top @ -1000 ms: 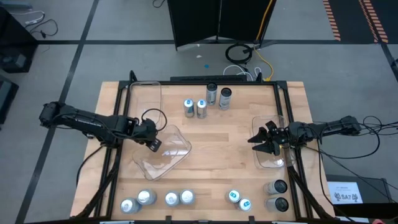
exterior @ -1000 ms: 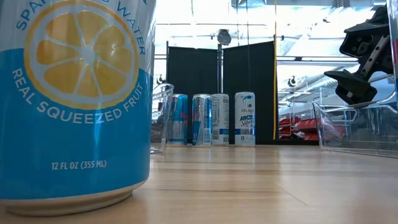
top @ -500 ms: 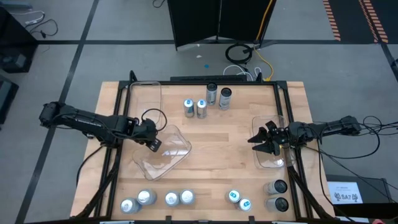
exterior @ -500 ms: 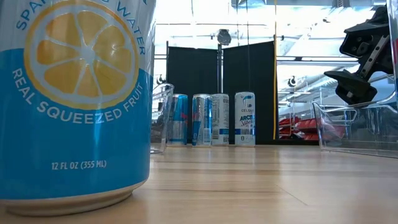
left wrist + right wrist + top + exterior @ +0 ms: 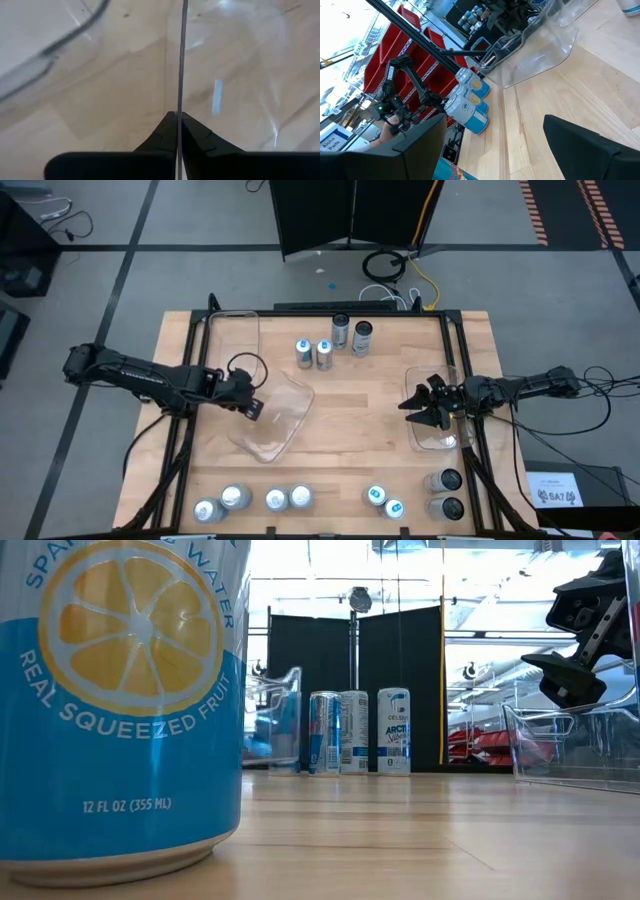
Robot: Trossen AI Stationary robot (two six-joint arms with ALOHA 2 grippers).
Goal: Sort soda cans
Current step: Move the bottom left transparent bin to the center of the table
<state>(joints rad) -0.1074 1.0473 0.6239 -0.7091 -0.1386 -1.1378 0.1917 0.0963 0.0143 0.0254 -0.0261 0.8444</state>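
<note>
Soda cans stand upright on the wooden table: a group (image 5: 330, 345) at the far middle and a row (image 5: 268, 500) along the near edge, with more (image 5: 446, 492) at the near right. One blue lemon can (image 5: 120, 700) fills the low view's left. My left gripper (image 5: 250, 408) (image 5: 178, 120) is shut on a clear plastic bin (image 5: 275, 418) left of centre. My right gripper (image 5: 415, 408) (image 5: 495, 150) stands open and level above a second clear bin (image 5: 438, 430) at the right, touching nothing. My left gripper pinches the bin's thin clear wall (image 5: 179, 95) between its two fingertips (image 5: 196, 136), which meet at either side of the wall's edge. The fingers slant down from the table's left. The bin sits tilted, its lower part on the table.
A third clear bin (image 5: 233, 338) stands at the far left corner. Black frame rails (image 5: 188, 440) run along the table's left and right sides. Bare wood (image 5: 360, 420) lies between the two arms. Black screens (image 5: 400, 650) and red shelving stand beyond the far edge.
The bin at my left gripper has tipped and turned: from above its outline is narrower and reaches farther toward the far cans, and in the low view its wall now stands in front of the leftmost far can. My right arm has kept still.
</note>
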